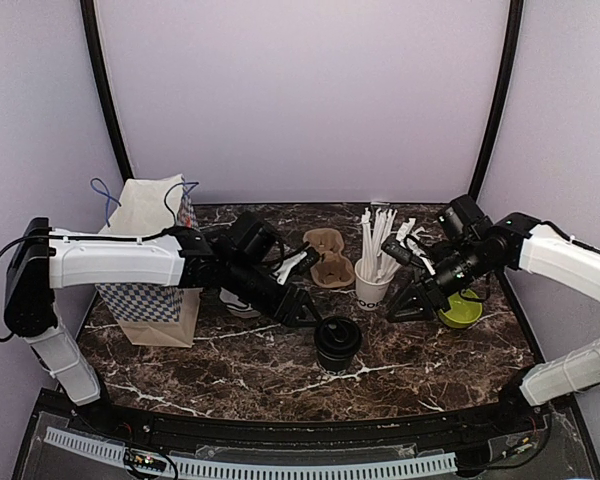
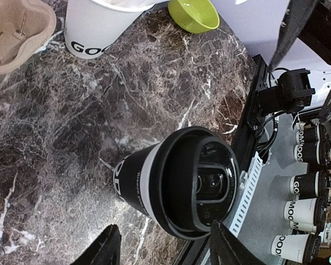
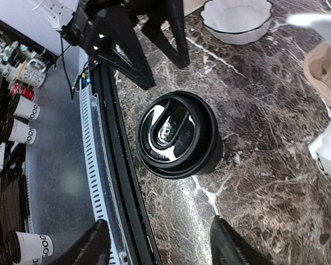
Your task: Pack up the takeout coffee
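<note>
the left pincer (image 2: 163,232) stands apart, with the lidded black cup (image 2: 182,182) just ahead of its tips and not yet between them. the right pincer (image 3: 160,221), also apart and empty, faces the same cup from farther off. if both close in, fingers could clash or tip the cup, and a hard squeeze could pop the lid. the counter (image 2: 55,138) ends close beside the cup, so a nudge that way could drop it. beyond the left pincer there is open marble up to the straw cup (image 1: 372,288), cup carrier (image 1: 330,262) and green bowl (image 1: 460,312). the paper bag (image 1: 150,290) sits behind its arm.
</note>
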Available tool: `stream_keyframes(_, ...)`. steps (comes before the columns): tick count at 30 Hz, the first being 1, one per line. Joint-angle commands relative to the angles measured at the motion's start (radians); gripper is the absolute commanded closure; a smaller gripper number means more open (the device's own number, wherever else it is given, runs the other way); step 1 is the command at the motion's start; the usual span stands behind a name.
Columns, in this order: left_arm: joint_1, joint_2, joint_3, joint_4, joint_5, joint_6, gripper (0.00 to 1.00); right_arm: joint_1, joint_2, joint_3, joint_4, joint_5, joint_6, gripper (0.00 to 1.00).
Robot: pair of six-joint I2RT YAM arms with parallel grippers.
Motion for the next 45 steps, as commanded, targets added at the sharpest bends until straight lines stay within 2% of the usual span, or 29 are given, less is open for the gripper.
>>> stream_keyframes(1, -0.004, 0.028, 0.044, 0.006, 0.001, -0.025, 0.44, 0.007, -0.011, -0.044, 0.176, -0.089, 0.121, 0.59)
stream_keyframes(5, -0.004, 0.050, 0.049, 0.024, 0.017, -0.046, 0.44, 0.008, 0.024, -0.069, 0.229, -0.046, 0.192, 0.53)
stream_keyframes(11, -0.004, 0.080, 0.053, 0.058, 0.026, -0.052, 0.46, 0.010, 0.087, -0.097, 0.292, -0.018, 0.257, 0.66)
stream_keyframes(20, -0.003, 0.120, 0.035, 0.054, 0.008, -0.064, 0.57, 0.034, 0.160, -0.128, 0.337, -0.025, 0.277, 0.67)
stream_keyframes(29, -0.003, 0.165, 0.018, -0.035, -0.034, -0.075, 0.69, 0.055, 0.217, -0.109, 0.327, -0.021, 0.278, 0.67)
stream_keyframes(35, -0.003, 0.173, -0.034, -0.053, -0.056, -0.089, 0.72, 0.089, 0.238, -0.091, 0.308, -0.011, 0.260, 0.69)
stream_keyframes(40, -0.004, 0.194, -0.080, -0.012, 0.011, -0.103, 0.77, 0.093, 0.239, -0.081, 0.298, -0.039, 0.253, 0.69)
stream_keyframes(45, -0.005, 0.159, -0.132, 0.055, 0.084, -0.095, 0.77, 0.093, 0.263, -0.062, 0.295, -0.023, 0.272, 0.67)
